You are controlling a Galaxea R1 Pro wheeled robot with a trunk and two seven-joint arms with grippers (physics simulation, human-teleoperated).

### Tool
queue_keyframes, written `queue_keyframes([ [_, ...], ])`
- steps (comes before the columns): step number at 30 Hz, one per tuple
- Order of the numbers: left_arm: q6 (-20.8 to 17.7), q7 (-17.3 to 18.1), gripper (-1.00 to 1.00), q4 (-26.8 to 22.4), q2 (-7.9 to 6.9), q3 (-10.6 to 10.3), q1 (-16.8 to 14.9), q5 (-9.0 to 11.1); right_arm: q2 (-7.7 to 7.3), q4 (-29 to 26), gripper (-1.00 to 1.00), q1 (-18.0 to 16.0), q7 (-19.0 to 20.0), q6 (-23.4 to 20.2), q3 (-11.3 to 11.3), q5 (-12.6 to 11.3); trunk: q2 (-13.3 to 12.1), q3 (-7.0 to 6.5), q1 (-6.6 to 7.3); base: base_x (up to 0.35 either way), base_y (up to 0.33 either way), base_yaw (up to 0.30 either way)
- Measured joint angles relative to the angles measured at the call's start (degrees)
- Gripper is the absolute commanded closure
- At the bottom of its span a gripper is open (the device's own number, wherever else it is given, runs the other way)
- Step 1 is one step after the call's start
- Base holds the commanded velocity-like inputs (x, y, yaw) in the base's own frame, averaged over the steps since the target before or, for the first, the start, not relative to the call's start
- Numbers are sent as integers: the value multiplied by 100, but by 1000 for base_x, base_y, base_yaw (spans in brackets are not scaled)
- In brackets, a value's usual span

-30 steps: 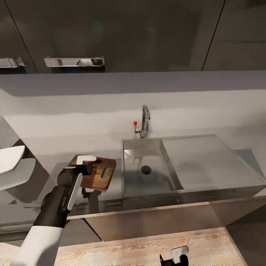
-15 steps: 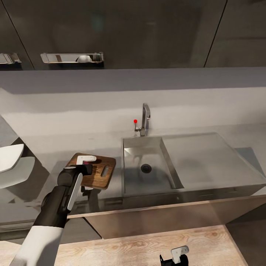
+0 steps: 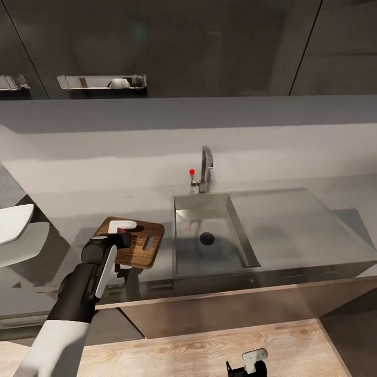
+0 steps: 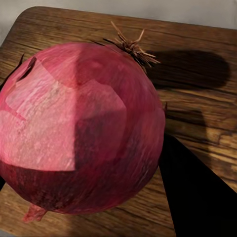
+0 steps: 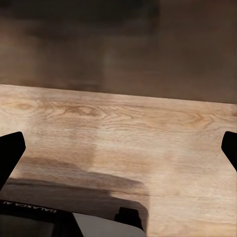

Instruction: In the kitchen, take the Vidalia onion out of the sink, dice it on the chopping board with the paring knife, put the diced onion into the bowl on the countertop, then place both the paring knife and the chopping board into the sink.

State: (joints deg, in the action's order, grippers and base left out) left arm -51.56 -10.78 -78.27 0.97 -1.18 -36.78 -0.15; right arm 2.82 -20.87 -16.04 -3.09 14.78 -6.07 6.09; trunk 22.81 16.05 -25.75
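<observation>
The tabletop (image 3: 78,209) carries the sink (image 3: 209,241) and, just beside its left rim, the chopping board (image 3: 144,243) lying near the front edge, handle hole toward the basin. The left arm reaches forward over the board's left end, wrist bent down, and its left gripper (image 3: 121,230) sits on the onion (image 4: 79,133), which is on or just above the wood. The right gripper (image 3: 251,362) hangs low over the floor, fingers spread wide, well apart from everything.
</observation>
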Motion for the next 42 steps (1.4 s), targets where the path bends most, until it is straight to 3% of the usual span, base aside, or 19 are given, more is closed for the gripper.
queue_keyframes([
  [42, -8, -4, 100, -15, -1, 0, 0, 1, 8, 0, -100, 0, -1, -20, 9, 0, 0, 197, 0, 0, 0, 0],
])
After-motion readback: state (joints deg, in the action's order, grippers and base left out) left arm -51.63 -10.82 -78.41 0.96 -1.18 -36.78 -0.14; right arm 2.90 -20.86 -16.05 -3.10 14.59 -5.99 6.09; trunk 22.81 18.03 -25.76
